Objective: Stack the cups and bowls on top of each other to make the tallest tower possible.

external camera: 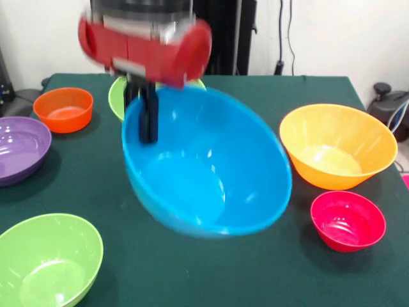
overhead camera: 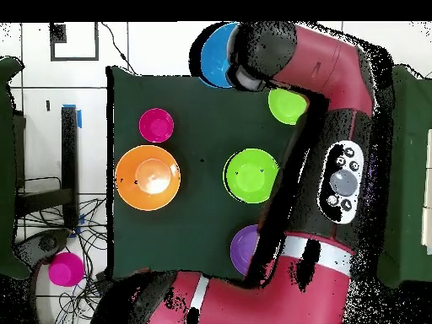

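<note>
My arm comes down from above left of the middle of the table, its red wrist (external camera: 146, 43) level across the top. The gripper (external camera: 148, 118) hangs straight down, black fingers (external camera: 149, 115) clamped over the far-left rim of the tilted blue bowl (external camera: 208, 163).

White wall (external camera: 332, 32) behind green-covered table (external camera: 268, 96)

Blue bowl (external camera: 208, 163), black fingers (external camera: 148, 115), dark green table (external camera: 255, 268).

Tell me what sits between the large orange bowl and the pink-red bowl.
Nothing: in the front view, only bare green table separates the large orange bowl from the pink-red bowl.
</note>
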Robot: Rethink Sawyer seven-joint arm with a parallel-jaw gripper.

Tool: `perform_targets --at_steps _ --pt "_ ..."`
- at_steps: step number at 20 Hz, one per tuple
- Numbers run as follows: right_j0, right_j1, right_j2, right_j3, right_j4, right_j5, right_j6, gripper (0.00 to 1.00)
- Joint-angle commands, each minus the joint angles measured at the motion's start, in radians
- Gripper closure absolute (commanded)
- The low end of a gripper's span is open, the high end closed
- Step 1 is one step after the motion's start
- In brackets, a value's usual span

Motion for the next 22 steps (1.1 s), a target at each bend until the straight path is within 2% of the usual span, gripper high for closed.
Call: perform_targets --at_steps 1,5,7,10,14,18,22 --pt "0.034 -0.187 0.086 0.186 -0.022 0.139 -0.185 1.00" --pt "0.046 -0.271 0.028 0.295 -0.034 0.188 -0.106 1.00" --pt "0.046 -0.300 0.014 0.347 -0.050 0.197 -0.120 1.00" --pt "0.041 -0.315 0.027 0.414 -0.070 0.110 -0.167 1.00" --pt "0.042 -0.324 0.035 0.457 -0.105 0.078 -0.191 1.00" --pt "0.045 -0.380 0.028 0.544 -0.121 0.064 -0.190 1.00" --pt "0.026 -0.419 0.034 0.627 -0.153 -0.018 -0.209 1.00"
